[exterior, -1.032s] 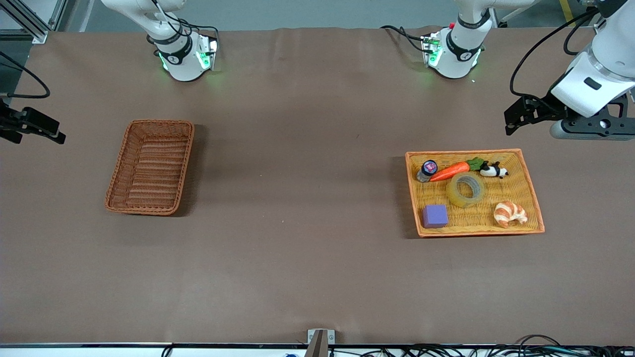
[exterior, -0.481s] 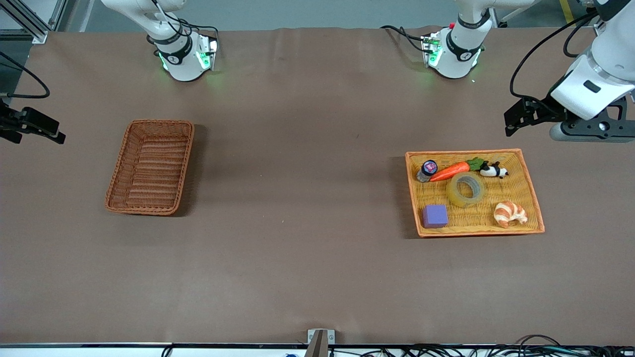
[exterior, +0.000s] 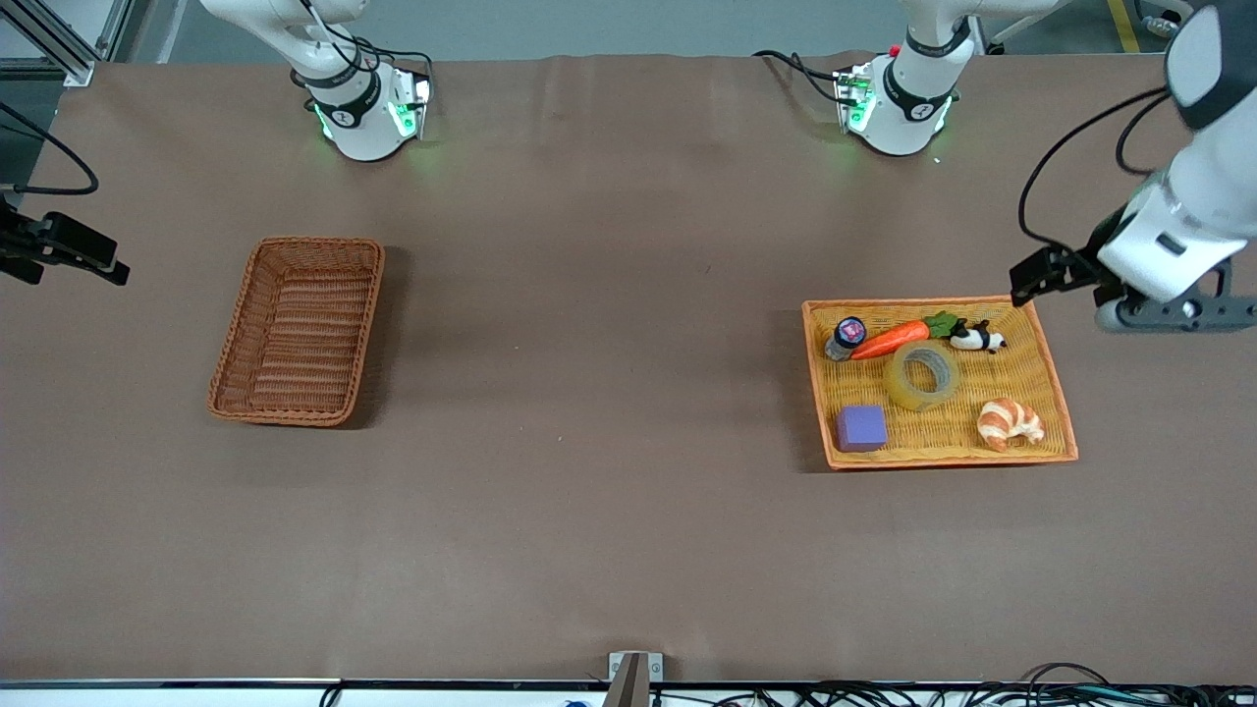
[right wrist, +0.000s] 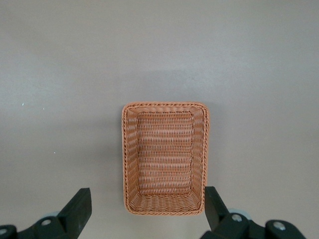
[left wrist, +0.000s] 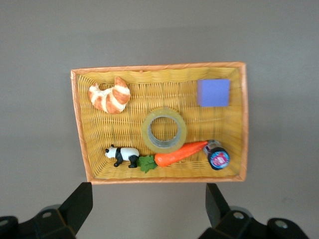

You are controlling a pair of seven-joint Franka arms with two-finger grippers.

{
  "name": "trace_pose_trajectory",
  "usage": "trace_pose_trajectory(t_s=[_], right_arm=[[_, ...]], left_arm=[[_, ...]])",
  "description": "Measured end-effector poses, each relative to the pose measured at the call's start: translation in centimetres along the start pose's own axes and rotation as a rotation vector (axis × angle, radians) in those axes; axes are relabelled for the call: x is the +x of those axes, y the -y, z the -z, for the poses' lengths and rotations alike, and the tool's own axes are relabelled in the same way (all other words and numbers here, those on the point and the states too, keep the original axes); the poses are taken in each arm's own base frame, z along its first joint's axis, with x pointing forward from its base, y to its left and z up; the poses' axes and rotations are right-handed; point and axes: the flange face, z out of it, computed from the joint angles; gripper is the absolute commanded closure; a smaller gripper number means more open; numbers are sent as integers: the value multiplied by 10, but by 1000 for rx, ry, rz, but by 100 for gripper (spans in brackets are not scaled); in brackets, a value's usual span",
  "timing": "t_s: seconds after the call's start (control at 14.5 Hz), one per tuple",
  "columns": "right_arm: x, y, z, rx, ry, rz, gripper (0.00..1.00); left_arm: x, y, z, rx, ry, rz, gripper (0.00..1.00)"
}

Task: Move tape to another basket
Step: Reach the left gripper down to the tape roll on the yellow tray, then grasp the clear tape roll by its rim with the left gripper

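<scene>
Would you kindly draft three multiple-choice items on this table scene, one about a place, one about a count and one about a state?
1. Where does the translucent yellowish roll of packing tape lie?
A. in the darker reddish-brown woven wicker tray
B. in the lighter orange-yellow wicker basket
C. on the bare brown table

2. How many things lie in the lighter orange-yellow wicker basket?
A. three
B. four
C. six

3. How does the left gripper stand?
A. open and holding nothing
B. shut on the tape
C. shut on the orange toy carrot

Answers:
1. B: the tape rests between the orange toy carrot and the striped croissant.
2. C: tape, carrot, croissant, purple block, toy panda and small capped bottle.
3. A: its fingers stand wide apart in the left wrist view, with the basket below; the darker reddish-brown woven wicker tray holds nothing.
</scene>
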Motion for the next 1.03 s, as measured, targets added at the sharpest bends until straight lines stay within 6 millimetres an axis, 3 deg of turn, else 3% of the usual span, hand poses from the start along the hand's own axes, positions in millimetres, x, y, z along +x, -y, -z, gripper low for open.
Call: trace_pose_trajectory(t_s=[0.21, 0.41, 1.03], right_arm=[[0, 0, 0, 0, 0, 0, 0], [0, 0, 0, 0, 1, 0, 0], [0, 0, 0, 0, 1, 0, 0]], left_arm=[[11, 19, -72, 4, 4, 29, 0], [22, 19, -134, 10, 30, 30, 0], [20, 19, -273, 24, 75, 27, 1]])
